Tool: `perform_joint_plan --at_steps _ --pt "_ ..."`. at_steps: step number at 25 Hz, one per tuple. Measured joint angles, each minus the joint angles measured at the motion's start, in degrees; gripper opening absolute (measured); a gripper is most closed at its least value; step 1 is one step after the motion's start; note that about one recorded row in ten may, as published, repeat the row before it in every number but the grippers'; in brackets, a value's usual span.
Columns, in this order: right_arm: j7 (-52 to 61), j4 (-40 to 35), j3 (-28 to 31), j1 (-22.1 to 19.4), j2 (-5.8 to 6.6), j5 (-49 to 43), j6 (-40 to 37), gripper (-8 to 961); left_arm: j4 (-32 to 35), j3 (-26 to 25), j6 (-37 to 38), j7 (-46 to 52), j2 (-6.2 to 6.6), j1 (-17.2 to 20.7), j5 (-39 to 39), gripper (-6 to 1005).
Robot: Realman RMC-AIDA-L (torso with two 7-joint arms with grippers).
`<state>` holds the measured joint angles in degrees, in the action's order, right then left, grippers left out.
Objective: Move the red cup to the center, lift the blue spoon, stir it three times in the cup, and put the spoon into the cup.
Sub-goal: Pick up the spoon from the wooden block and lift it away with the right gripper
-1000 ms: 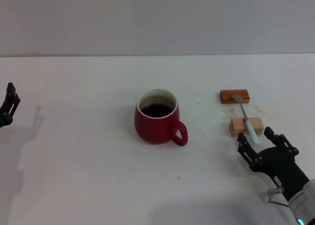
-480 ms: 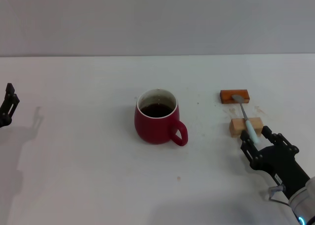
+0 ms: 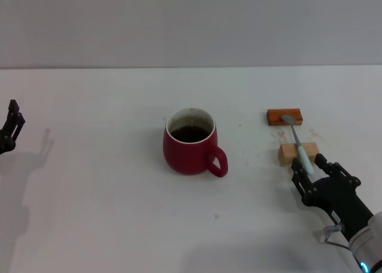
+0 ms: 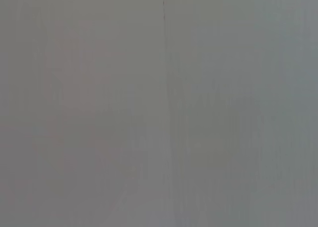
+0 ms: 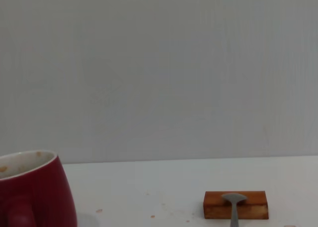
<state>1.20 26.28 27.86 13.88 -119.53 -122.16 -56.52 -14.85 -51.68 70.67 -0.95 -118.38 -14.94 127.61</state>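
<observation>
The red cup (image 3: 190, 141) stands in the middle of the table with dark liquid inside and its handle towards the front right; its side also shows in the right wrist view (image 5: 30, 192). The blue spoon (image 3: 300, 146) lies across two blocks at the right, its grey bowl (image 5: 233, 202) on the orange-brown block (image 3: 285, 116) and its pale handle on the tan block (image 3: 296, 153). My right gripper (image 3: 310, 166) is open, its fingers on either side of the handle's near end. My left gripper (image 3: 12, 126) is parked at the far left edge.
The white table (image 3: 107, 195) runs back to a plain grey wall. The orange-brown block also shows in the right wrist view (image 5: 236, 205). The left wrist view shows only grey wall.
My right gripper has narrowed its opening around the handle's end. The cup, spoon and left arm have not moved.
</observation>
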Motion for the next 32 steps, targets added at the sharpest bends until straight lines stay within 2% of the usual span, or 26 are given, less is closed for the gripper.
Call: perform_joint_plan --at_steps 32 --pt "0.0 0.0 0.6 0.7 0.09 0.0 0.5 388 0.7 0.0 -0.4 0.0 -0.01 -0.8 -0.3 855"
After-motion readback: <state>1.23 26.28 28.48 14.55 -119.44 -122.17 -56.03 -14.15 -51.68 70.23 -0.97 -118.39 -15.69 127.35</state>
